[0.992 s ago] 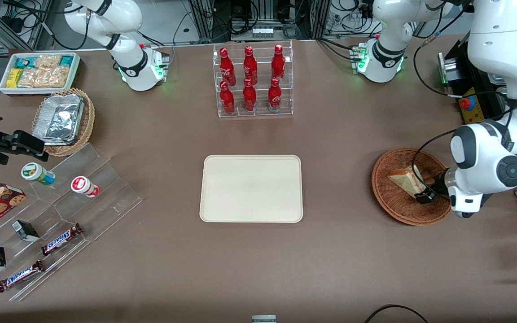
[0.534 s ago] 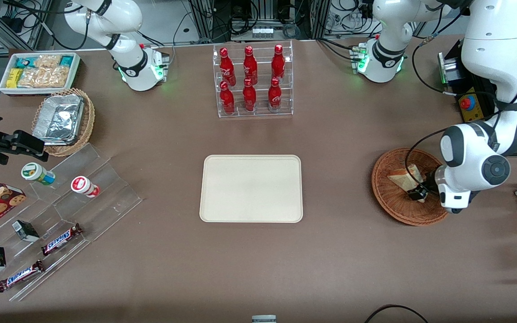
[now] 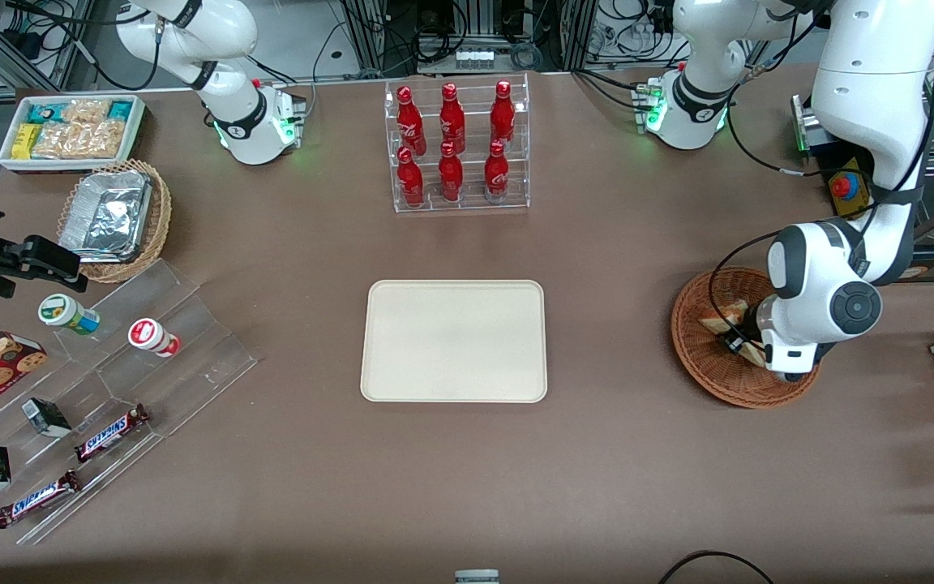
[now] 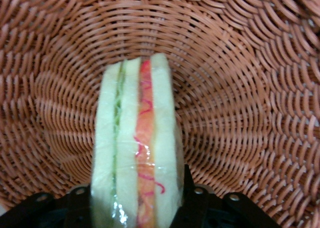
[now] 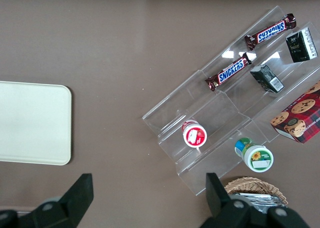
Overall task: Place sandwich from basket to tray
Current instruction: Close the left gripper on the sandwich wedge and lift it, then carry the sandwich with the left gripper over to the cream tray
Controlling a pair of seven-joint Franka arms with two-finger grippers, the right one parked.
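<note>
The sandwich [image 3: 725,315] is a pale wedge with red and green filling, lying in the round reddish-brown basket [image 3: 690,341] toward the working arm's end of the table. My gripper [image 3: 736,344] is down inside the basket and shut on the sandwich. In the left wrist view the sandwich [image 4: 135,153] stands cut edge up, wrapped in clear film, with a black finger [image 4: 189,188] pressed to each bread face of it and the gripper [image 4: 135,195] over the woven basket floor [image 4: 240,88]. The cream tray [image 3: 455,341] lies bare at the table's middle.
A clear rack of red bottles [image 3: 457,146] stands farther from the camera than the tray. Toward the parked arm's end are a stepped acrylic display [image 3: 151,357] with snacks, a tan basket with a foil container [image 3: 110,215] and a white snack tray [image 3: 70,130].
The left arm has shifted toward the tray, moving the gripper farther into the basket along the sandwich. The sandwich has slid slightly the same way.
</note>
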